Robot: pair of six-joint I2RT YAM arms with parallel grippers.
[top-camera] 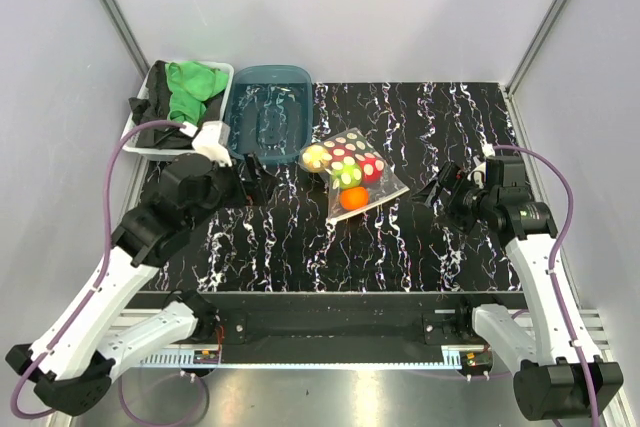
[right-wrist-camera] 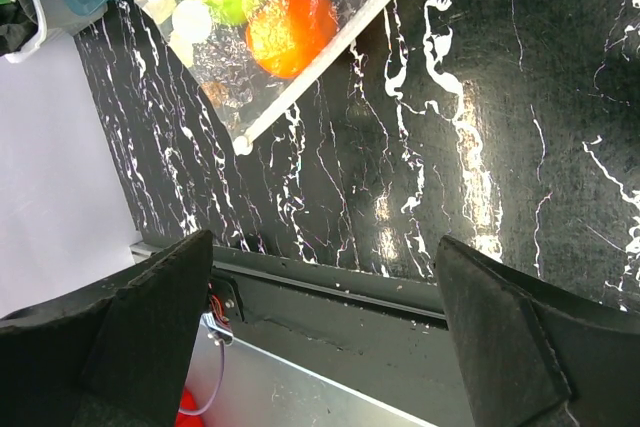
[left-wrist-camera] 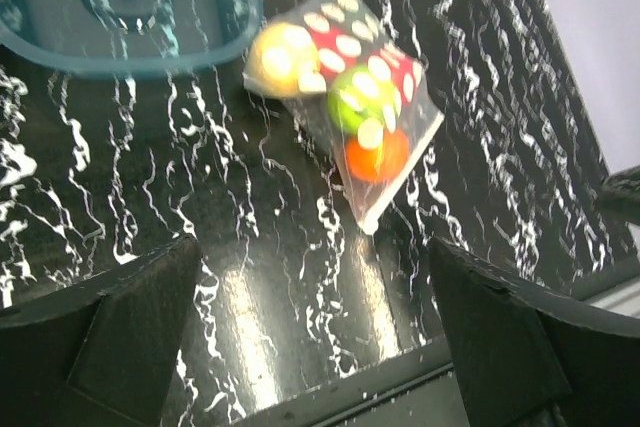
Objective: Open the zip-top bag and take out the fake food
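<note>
Lying flat on the table (top-camera: 400,257), about its middle and a little toward the far edge, the bag (top-camera: 386,185) has the fruits (top-camera: 350,176) inside it. A yellow one (top-camera: 316,157) sits at the bag's left end. A lime green one and a red one (top-camera: 371,169) are in the middle, and an orange one (top-camera: 353,198) is nearest the near edge.

The left end effector (top-camera: 252,179) hangs just left of the bag without touching it. It is spread open and carries nothing. In the left wrist view its fingers (left-wrist-camera: 130,337) stand wide apart over bare table, with the bag (left-wrist-camera: 400,162) ahead of them, somewhat blurred.

The right end effector (top-camera: 437,192) sits to the bag's right, toward the right edge, also apart from it. Its jaws gape and grip nothing. In its wrist view the fingers (right-wrist-camera: 140,337) frame bare table, and the bag's (right-wrist-camera: 250,87) corner and the orange fruit (right-wrist-camera: 292,29) show beyond them.

A teal tub (top-camera: 268,112) stands at the far edge, just beside the bag's left end. A white basket (top-camera: 145,139) of green and black cloths (top-camera: 190,87) fills the far left corner.
</note>
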